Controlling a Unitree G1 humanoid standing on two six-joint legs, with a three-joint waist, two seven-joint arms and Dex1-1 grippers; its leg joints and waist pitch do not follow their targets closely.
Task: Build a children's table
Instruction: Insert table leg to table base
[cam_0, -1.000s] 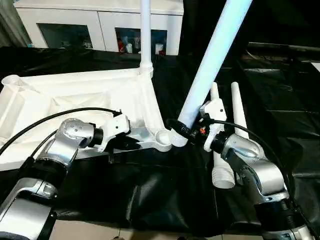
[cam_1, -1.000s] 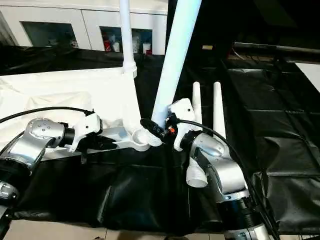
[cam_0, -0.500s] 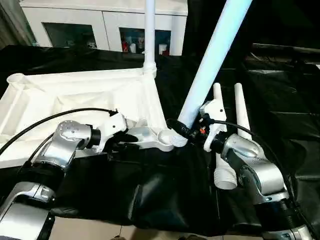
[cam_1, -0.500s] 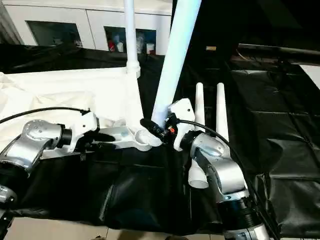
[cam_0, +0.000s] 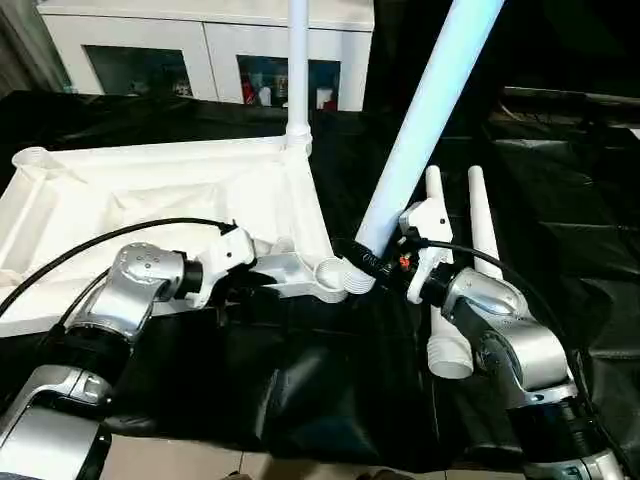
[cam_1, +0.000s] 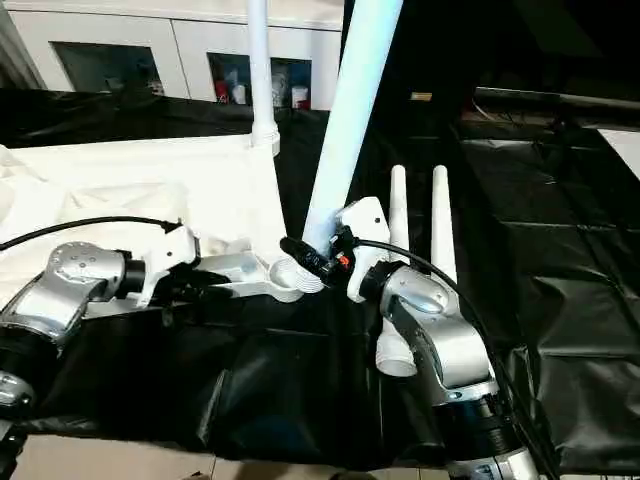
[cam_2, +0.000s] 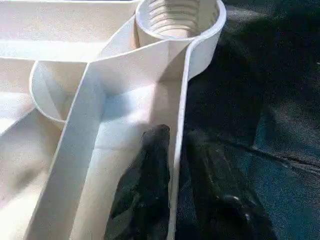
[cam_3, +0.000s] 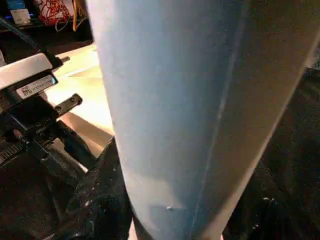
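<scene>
All-white tabletop (cam_0: 150, 185) and white tube legs (cam_0: 425, 130), one tinged pale blue, over glossy black sheeting (cam_0: 330, 390) on the counter; silver forearms (cam_0: 500, 335) with black fingers (cam_2: 145, 200); white, dark-glassed cabinet (cam_0: 200, 45) at far left.

A shiny black sheet (cam_0: 300, 390) covers the worktop and hangs over its near edge in wrinkles. Light makes soft glints on the folds. Under that edge a strip of pale floor (cam_0: 180, 462) peeks out. At the far side stands a white cabinet (cam_0: 200, 45) with dark glass doors. Small things sit behind the right door (cam_0: 275, 80), some red and some white, too small to tell. To the right of the cabinet the room is dark.
</scene>
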